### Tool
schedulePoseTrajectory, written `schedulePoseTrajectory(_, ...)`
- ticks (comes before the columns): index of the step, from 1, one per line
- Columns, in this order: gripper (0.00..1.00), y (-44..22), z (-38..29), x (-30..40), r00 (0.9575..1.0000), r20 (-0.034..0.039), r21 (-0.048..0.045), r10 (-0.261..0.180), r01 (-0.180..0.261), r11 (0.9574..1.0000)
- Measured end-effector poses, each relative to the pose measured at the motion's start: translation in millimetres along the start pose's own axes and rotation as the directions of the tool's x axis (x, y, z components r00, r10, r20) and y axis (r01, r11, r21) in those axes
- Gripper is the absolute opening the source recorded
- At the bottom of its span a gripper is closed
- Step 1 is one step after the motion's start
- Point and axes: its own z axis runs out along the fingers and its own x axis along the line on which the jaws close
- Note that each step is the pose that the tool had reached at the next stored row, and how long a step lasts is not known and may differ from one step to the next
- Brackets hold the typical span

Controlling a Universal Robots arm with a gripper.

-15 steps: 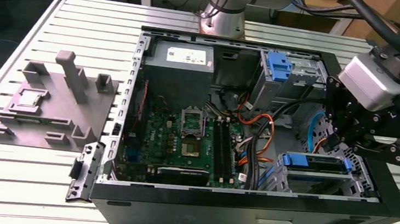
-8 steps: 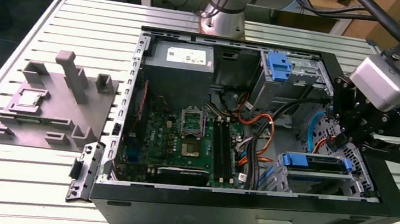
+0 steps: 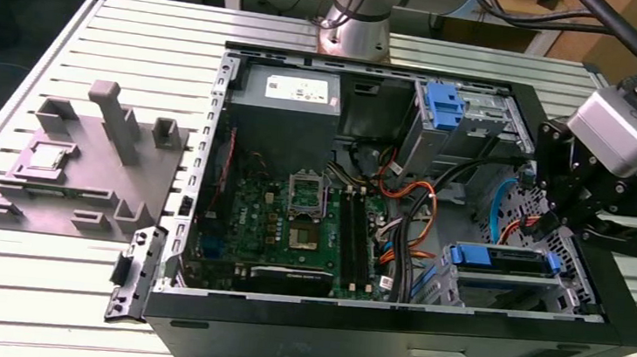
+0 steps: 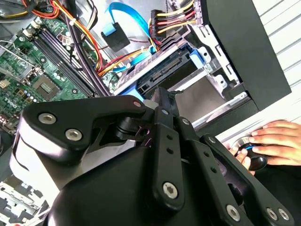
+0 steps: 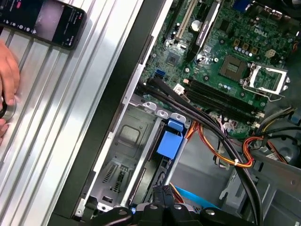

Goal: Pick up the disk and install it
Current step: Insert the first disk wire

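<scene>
Blue-framed disk (image 3: pixel 503 259) stands in the drive bay (image 3: pixel 514 296) at the case (image 3: pixel 396 344) front corner, apparently seated, data cable (image 4: pixel 115 36) loose; gripper (image 5: pixel 159 197) above it, closed, empty.

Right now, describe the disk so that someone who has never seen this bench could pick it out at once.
Find the open black computer case on the slotted metal table. At its corner in the exterior view's lower right, the disk stands on end in a silver drive bay. Its blue frame is at the near side, unlike the blue bracket at the case's far side.
</scene>
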Motion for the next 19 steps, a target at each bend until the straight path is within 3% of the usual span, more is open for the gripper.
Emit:
schedulePoseTrajectory(3, 0.1, -0.1, 0.5, 0.0, 0.9987, 0.0012, -0.0013, -0.05, 0.05, 0.9987)
schedulePoseTrajectory(6, 0.1, -0.1, 1.0, 0.0, 0.9946, 0.0024, -0.0029, -0.104, 0.104, 0.9946)
schedulePoseTrajectory(9, 0.1, -0.1, 1.8, 0.0, 0.9872, 0.0037, -0.0044, -0.159, 0.159, 0.9872)
schedulePoseTrajectory(13, 0.1, -0.1, 2.6, 0.1, 0.9738, 0.0053, -0.0061, -0.227, 0.227, 0.9738)
schedulePoseTrajectory(14, 0.1, -0.1, 2.6, 0.1, 0.9724, 0.0055, -0.0062, -0.233, 0.233, 0.9723)
schedulePoseTrajectory(19, 0.1, -5.3, 3.1, 0.8, 0.9721, 0.0037, -0.0076, -0.234, 0.234, 0.9721)
